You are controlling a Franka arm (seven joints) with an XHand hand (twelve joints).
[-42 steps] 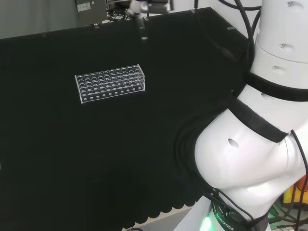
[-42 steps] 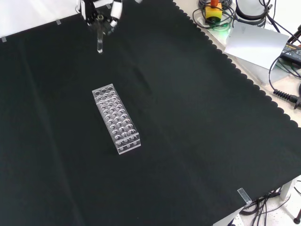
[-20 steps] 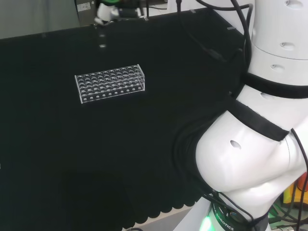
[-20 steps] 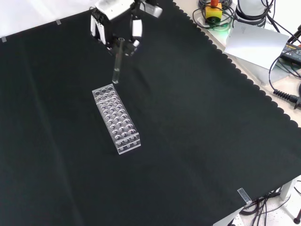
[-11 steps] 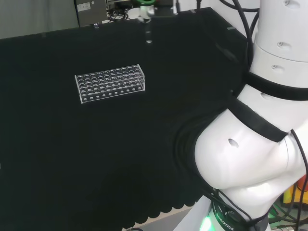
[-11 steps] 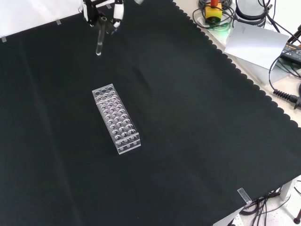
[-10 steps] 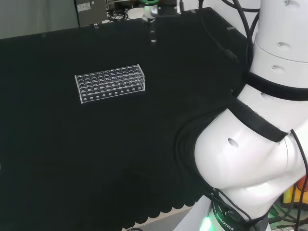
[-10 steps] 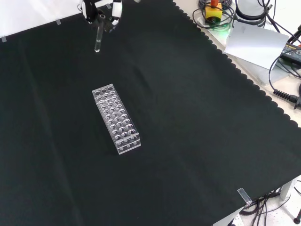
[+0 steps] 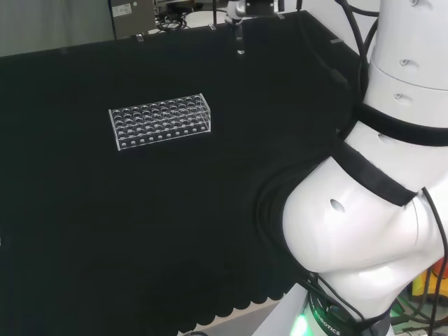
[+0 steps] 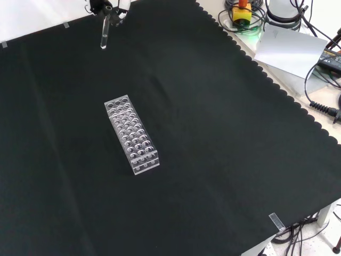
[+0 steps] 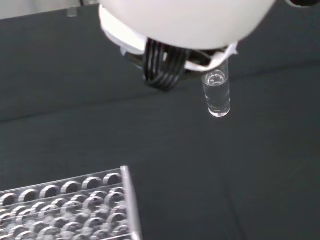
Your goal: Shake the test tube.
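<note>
One counter [image 10: 224, 160] under black cloth, clear rack [image 10: 131, 134] standing mid-cloth, robot hand [image 10: 110, 6] at the front view's top edge, fingers pinching a clear test tube [image 10: 104, 33] hanging well above the cloth

a blurred white part of the robot hand [image 11: 185, 22] looms close, with a bundle of black cables [image 11: 162, 67] below it. beside the cables a clear test tube [image 11: 217, 95] juts out from under the white part, its rounded closed end free over the black cloth [image 11: 75, 130] of the counter. well apart from it lies one end of a clear rack [image 11: 70, 207], its rows of round holes empty.
</note>
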